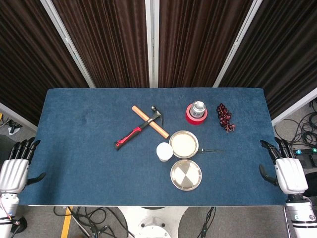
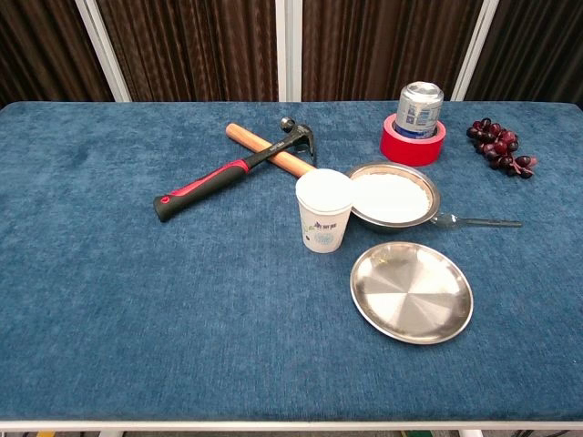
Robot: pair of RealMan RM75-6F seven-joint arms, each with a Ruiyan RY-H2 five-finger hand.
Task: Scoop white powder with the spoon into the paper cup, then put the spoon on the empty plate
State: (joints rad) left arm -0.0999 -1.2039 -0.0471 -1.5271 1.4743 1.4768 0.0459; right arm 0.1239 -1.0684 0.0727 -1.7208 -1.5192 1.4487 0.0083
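Note:
A metal plate of white powder [image 1: 184, 143] [image 2: 390, 197] sits mid-table. The spoon [image 1: 210, 150] [image 2: 476, 221] lies just right of it, handle pointing right. A white paper cup [image 1: 164, 151] [image 2: 324, 211] stands upright at the powder plate's left. The empty metal plate [image 1: 186, 174] [image 2: 412, 291] lies nearer the front edge. My left hand [image 1: 15, 168] hangs off the table's left edge, open and holding nothing. My right hand [image 1: 286, 168] is off the right edge, also open. Neither hand shows in the chest view.
A red-and-black hammer [image 1: 138, 128] [image 2: 232, 169] lies across a wooden rod [image 1: 149, 120] [image 2: 270, 150] left of the cup. A can inside a red tape roll [image 1: 197, 113] [image 2: 414, 125] and dark grapes [image 1: 225, 117] [image 2: 498, 146] sit behind.

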